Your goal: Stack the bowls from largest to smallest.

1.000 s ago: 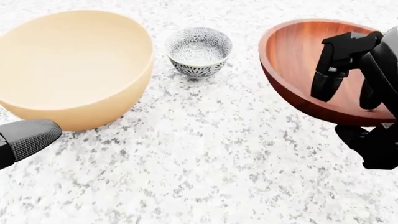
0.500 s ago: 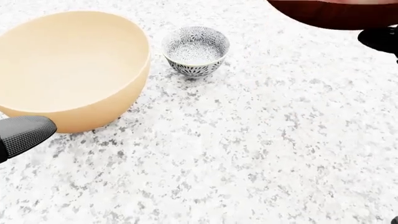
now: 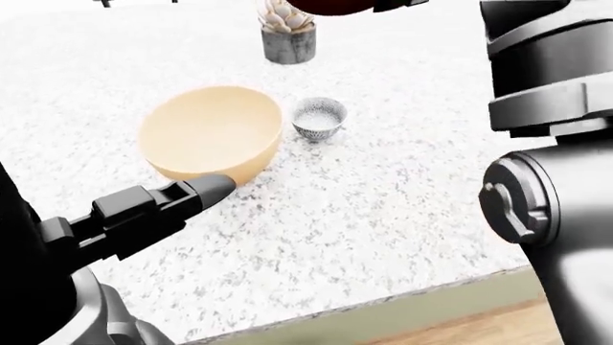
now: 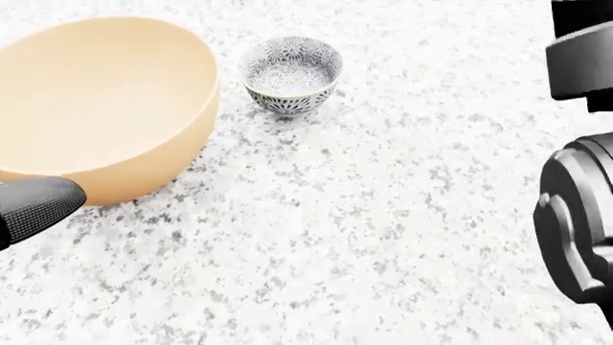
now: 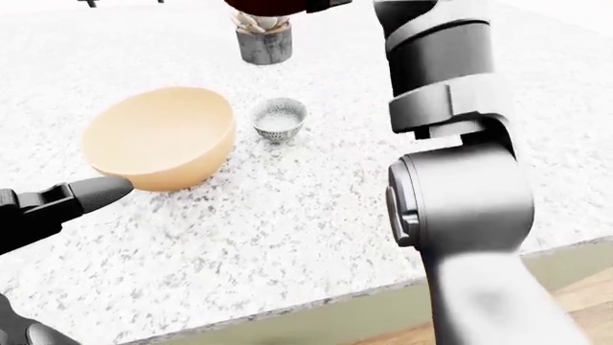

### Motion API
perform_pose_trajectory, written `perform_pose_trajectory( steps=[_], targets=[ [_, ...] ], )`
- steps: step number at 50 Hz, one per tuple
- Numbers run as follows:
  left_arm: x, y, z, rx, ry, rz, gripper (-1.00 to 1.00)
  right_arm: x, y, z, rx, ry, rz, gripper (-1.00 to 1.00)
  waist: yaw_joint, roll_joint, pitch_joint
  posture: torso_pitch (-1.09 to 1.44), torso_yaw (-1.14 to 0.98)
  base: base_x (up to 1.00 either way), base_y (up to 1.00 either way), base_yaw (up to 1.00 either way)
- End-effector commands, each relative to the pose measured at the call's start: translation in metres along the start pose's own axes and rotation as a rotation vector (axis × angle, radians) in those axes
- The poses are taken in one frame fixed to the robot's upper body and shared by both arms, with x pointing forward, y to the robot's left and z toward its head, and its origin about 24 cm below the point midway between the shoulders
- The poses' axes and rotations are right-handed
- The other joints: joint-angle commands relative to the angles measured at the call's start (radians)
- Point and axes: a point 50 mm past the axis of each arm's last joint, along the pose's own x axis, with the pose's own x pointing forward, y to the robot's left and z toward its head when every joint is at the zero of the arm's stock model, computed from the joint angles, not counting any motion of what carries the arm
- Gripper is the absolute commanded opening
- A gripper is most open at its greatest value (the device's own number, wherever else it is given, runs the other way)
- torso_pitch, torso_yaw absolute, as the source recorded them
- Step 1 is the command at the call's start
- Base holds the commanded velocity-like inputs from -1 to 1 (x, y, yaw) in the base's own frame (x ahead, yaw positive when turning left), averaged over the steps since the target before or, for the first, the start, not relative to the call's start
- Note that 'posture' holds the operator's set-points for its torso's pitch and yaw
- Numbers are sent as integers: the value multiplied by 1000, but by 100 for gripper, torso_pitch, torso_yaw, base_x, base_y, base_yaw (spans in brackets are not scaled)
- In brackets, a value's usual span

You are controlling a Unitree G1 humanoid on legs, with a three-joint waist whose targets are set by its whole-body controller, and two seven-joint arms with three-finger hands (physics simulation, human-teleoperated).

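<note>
A large tan bowl (image 3: 210, 133) sits upright on the speckled white counter (image 3: 383, 215). A small patterned bowl (image 3: 319, 117) stands just to its right, apart from it. My right arm (image 5: 450, 65) reaches up to the top of the eye views. There my right hand (image 3: 397, 3) holds a red-brown wooden bowl (image 3: 330, 6) high above the counter, and only a sliver of hand and bowl shows. My left hand (image 3: 206, 190) is open and empty, with one dark fingertip (image 4: 43, 203) close to the tan bowl's lower rim.
A potted succulent (image 3: 288, 32) stands on the counter above the small bowl, under the lifted wooden bowl. The counter's edge (image 3: 383, 305) runs along the bottom of the eye views, with wooden floor (image 3: 479, 334) below it.
My right hand has lifted the wooden bowl off the counter and up out of the head view. My right forearm now fills that view's right side. The left hand stayed put.
</note>
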Motion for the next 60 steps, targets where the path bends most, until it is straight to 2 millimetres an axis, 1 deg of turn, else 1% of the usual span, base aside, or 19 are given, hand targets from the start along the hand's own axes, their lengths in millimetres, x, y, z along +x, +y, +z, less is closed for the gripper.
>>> perform_pose_trajectory(
  steps=[1, 4, 6, 7, 9, 14, 17, 22, 29, 40, 45, 51, 55, 60],
  targets=[
    [1, 2, 5, 2, -34, 17, 100, 3, -23, 15, -20, -84, -148, -100, 1, -1, -28, 0, 0, 0, 0, 0],
    [4, 5, 3, 7, -31, 27, 100, 17, -15, 29, 6, -154, -128, -100, 2, 1, -29, 0, 0, 0, 0, 0],
    [4, 5, 3, 6, -30, 26, 100, 25, -3, 39, 21, -195, -98, -100, 2, 1, -28, 0, 0, 0, 0, 0],
    [4, 5, 3, 7, -31, 26, 100, 27, 0, 42, 20, -205, -90, -100, 3, 1, -27, 0, 0, 0, 0, 0],
    [4, 5, 3, 10, -31, 28, 100, 32, 9, 53, 19, -251, -61, -100, 5, 0, -26, 0, 0, 0, 0, 0],
    [4, 5, 2, 9, -29, 28, 100, 36, 18, 69, 27, -312, -40, -100, 9, -1, -26, 0, 0, 0, 0, 0],
    [4, 5, 2, 8, -29, 28, 100, 39, 25, 74, 13, -331, -22, -100, 11, -2, -24, 0, 0, 0, 0, 0],
    [5, 6, 2, 9, -30, 29, 100, 40, 29, 80, 39, -354, -33, -100, 13, -4, -24, 0, 0, 0, 0, 0],
    [5, 6, 2, 10, -32, 29, 100, 45, 52, 90, 81, -398, 2, -100, 13, -2, -25, 0, 0, 0, 0, 0],
    [5, 6, 2, 10, -29, 31, 100, 47, 60, 100, 134, -432, -40, -100, 13, -1, -27, 0, 0, 0, 0, 0],
    [5, 6, 2, 9, -30, 33, 100, 46, 57, 102, 185, -451, -127, -100, 13, -1, -29, 0, 0, 0, 0, 0],
    [6, 8, 1, 9, -28, 37, 100, 47, 64, 107, 210, -469, -121, -100, 13, -1, -30, 0, 0, 0, 0, 0],
    [6, 8, 1, 9, -27, 36, 100, 47, 64, 110, 225, -481, -123, -100, 12, 0, -31, 0, 0, 0, 0, 0],
    [6, 7, 1, 11, -27, 35, 100, 47, 64, 115, 295, -517, -117, -100, 12, 1, -32, 0, 0, 0, 0, 0]
  ],
)
